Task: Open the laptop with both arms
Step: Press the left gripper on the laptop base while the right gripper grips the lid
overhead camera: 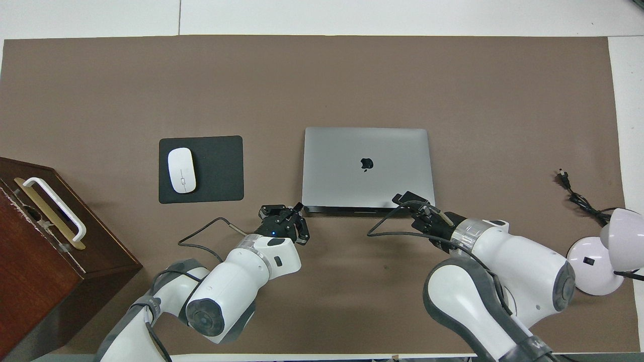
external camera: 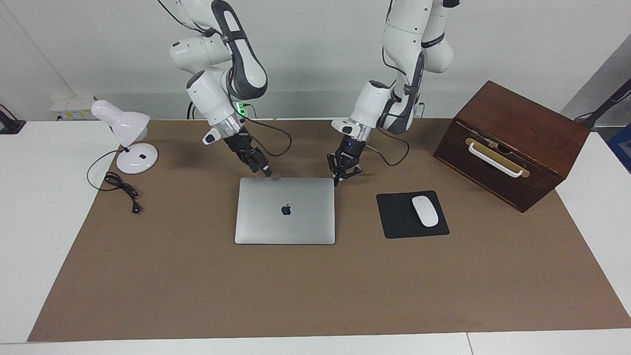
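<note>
The laptop (external camera: 285,217) (overhead camera: 367,146) lies closed and flat on the brown mat, silver lid up with the dark apple logo showing. My left gripper (external camera: 343,175) (overhead camera: 296,219) is open. It hangs low just off the laptop's corner nearest the robots, toward the left arm's end of the table. My right gripper (external camera: 266,171) (overhead camera: 404,198) is at the laptop's edge nearest the robots, close to the corner toward the right arm's end. Its tip is on or just above that edge.
A black mouse pad (external camera: 394,222) (overhead camera: 219,168) with a white mouse (external camera: 425,211) (overhead camera: 181,170) lies beside the laptop, toward the left arm's end. A brown wooden box (external camera: 512,143) (overhead camera: 30,251) stands past it. A white desk lamp (external camera: 129,135) (overhead camera: 601,251) with a loose cable (external camera: 121,186) stands toward the right arm's end.
</note>
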Robot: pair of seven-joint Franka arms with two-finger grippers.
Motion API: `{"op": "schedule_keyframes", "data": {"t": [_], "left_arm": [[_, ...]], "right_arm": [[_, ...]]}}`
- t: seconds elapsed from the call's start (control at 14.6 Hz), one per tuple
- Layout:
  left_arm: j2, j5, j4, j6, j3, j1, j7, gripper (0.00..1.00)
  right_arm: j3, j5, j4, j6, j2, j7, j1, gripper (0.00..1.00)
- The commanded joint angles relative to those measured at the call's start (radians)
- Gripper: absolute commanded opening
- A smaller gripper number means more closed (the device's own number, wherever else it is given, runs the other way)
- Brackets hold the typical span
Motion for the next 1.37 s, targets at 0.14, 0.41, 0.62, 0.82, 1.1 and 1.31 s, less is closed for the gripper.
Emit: {"op": "schedule_keyframes", "data": {"t": [0.14,0.41,0.62,0.82,1.1,1.31], "left_arm": [[0.052,-0.001,0.05,0.019,-0.003,0.016,0.029,0.0],[0.084,-0.001,0.089,0.019,-0.003,0.016,0.029,0.0],[0.093,-0.001,0.099,0.019,-0.003,0.016,0.031,0.0],[0.107,-0.001,0.108,0.019,-0.003,0.016,0.032,0.0],[0.119,-0.001,0.114,0.019,-0.003,0.016,0.04,0.0],[0.121,-0.001,0.113,0.019,-0.003,0.016,0.043,0.0]], "right_arm": [[0.001,0.041,0.028,0.03,0.025,-0.035,0.006,0.95],[0.001,0.043,0.045,0.036,0.041,-0.027,0.003,0.95],[0.001,0.043,0.054,0.071,0.053,-0.02,0.003,0.95],[0.002,0.083,0.065,0.128,0.065,0.048,0.022,0.95],[0.002,0.09,0.069,0.147,0.068,0.129,0.028,0.95],[0.002,0.089,0.074,0.145,0.07,0.152,0.028,0.95]]}}
